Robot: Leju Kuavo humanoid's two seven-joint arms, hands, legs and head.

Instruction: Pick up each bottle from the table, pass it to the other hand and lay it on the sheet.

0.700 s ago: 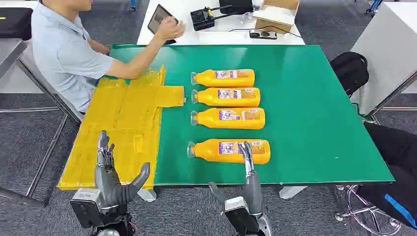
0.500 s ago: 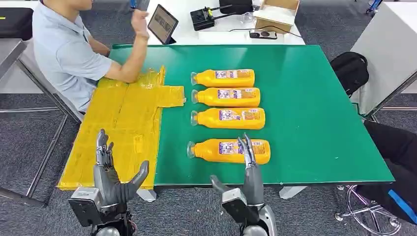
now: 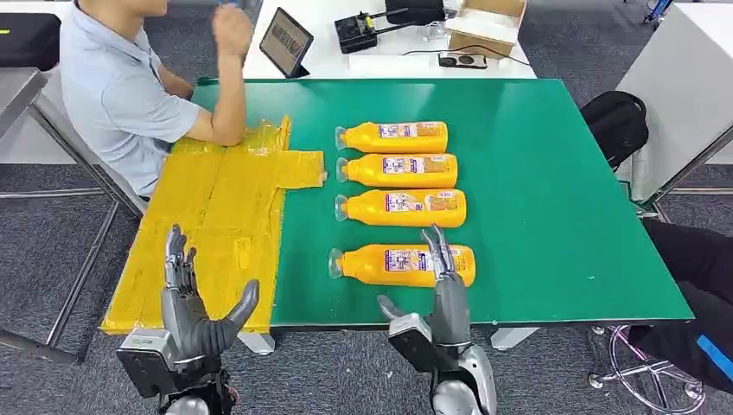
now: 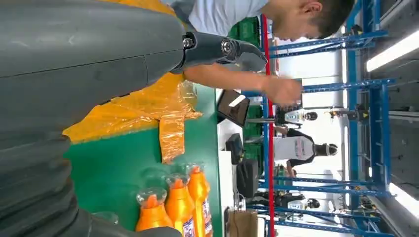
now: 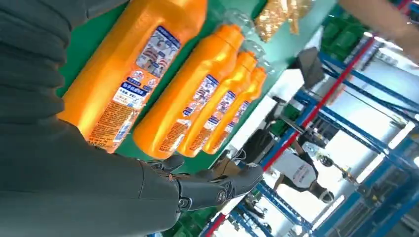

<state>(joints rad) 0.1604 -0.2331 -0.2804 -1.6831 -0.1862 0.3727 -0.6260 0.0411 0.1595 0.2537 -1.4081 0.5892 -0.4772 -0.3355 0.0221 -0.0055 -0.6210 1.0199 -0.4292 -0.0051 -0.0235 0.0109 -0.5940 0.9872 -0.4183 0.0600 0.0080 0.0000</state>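
**Operator:** Green matting is covering the table across the middle of the head view, and I'm looking at four orange bottles lying on their sides in a column at centre frame, caps all pointing toward the left of the frame. That row is lining them up so each one is presenting its long flank to my reach.

**Spotter:** Which one are you going for?

**Operator:** I'm judging it's the nearest bottle, lowest in the column. My right hand is hovering at lower centre, fingers straight and spread, holding nothing, with the fingertips overlapping that bottle's label end. I can't tell whether they're touching it.

**Spotter:** And the left?

**Operator:** Left hand is waiting at lower left, also spread and empty, upright over the near edge of the yellow sheet. I reckon it's parked there to take the handover.

**Spotter:** Surfaces?

**Operator:** Bottles are looking like smooth, glossy plastic, flat-sided with rounded shoulders, clear caps and printed labels, so probably slippery. Sheet is crinkly, taped film, shining at the left of the frame. A person is sitting at upper left, one forearm on the sheet's far end.
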